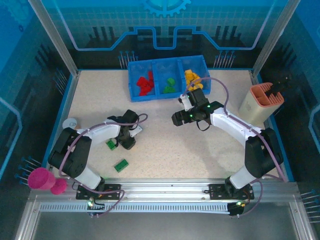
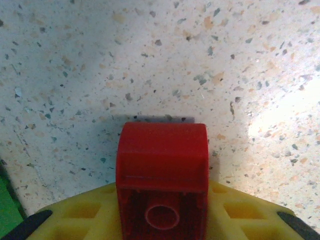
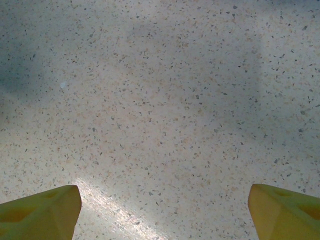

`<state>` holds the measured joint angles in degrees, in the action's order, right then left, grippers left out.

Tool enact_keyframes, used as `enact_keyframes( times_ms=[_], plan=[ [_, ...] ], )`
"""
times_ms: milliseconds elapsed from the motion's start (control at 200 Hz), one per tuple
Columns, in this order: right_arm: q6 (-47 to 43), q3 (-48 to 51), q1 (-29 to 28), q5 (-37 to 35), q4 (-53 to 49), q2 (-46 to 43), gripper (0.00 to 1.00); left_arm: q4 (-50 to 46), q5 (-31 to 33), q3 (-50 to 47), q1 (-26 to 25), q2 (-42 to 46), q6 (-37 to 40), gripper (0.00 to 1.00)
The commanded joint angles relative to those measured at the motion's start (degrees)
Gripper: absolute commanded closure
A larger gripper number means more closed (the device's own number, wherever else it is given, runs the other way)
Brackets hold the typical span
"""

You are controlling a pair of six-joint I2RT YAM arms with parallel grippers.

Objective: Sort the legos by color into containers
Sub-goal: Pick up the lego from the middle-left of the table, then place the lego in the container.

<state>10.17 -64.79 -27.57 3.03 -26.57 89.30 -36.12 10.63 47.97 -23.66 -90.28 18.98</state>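
Observation:
My left gripper [image 1: 128,141] is low over the table at the left of centre. In the left wrist view its yellow fingers [image 2: 80,217] are shut on a red lego [image 2: 162,165], hollow underside facing the camera. A green lego [image 1: 111,144] lies just left of that gripper, and another green lego [image 1: 121,165] lies nearer the front. The containers, one blue tray [image 1: 131,82] at the back, hold red legos [image 1: 146,84], green legos [image 1: 169,86] and orange-yellow legos [image 1: 191,77]. My right gripper [image 1: 178,119] hangs open over bare table, nothing between its fingers [image 3: 45,212].
A salmon-and-beige tall holder [image 1: 261,102] stands at the right edge. A pink cup [image 1: 42,179] lies off the table's front left corner. A small white object [image 1: 70,121] sits at the left edge. A green patch [image 2: 6,210] shows beside the left fingers.

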Motion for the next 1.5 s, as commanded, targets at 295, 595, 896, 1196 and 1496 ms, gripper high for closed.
enact_keyframes(
  times_ms=[295,595,896,1196,1496],
  plan=[
    [0.3,4.0,0.8,1.5,1.8,-1.8,0.12,2.3,6.0,25.6,1.0,-1.1,-4.7,0.65],
    [-3.2,9.1,-4.8,0.8,4.9,-6.0,0.12,4.4,11.2,54.5,3.9,-23.9,-5.7,0.65],
    [-23.3,10.6,-13.0,10.9,5.1,-12.4,0.11,-1.5,8.3,78.1,8.8,-42.6,-10.1,0.66],
    [-44.8,10.5,-25.2,12.6,11.3,-14.8,0.06,-4.2,5.3,89.4,9.4,-51.4,-10.7,0.33],
    [-56.0,1.0,-28.0,20.5,8.6,-2.7,0.05,-3.4,2.6,85.8,9.6,-37.0,-7.0,0.16]
  ],
)
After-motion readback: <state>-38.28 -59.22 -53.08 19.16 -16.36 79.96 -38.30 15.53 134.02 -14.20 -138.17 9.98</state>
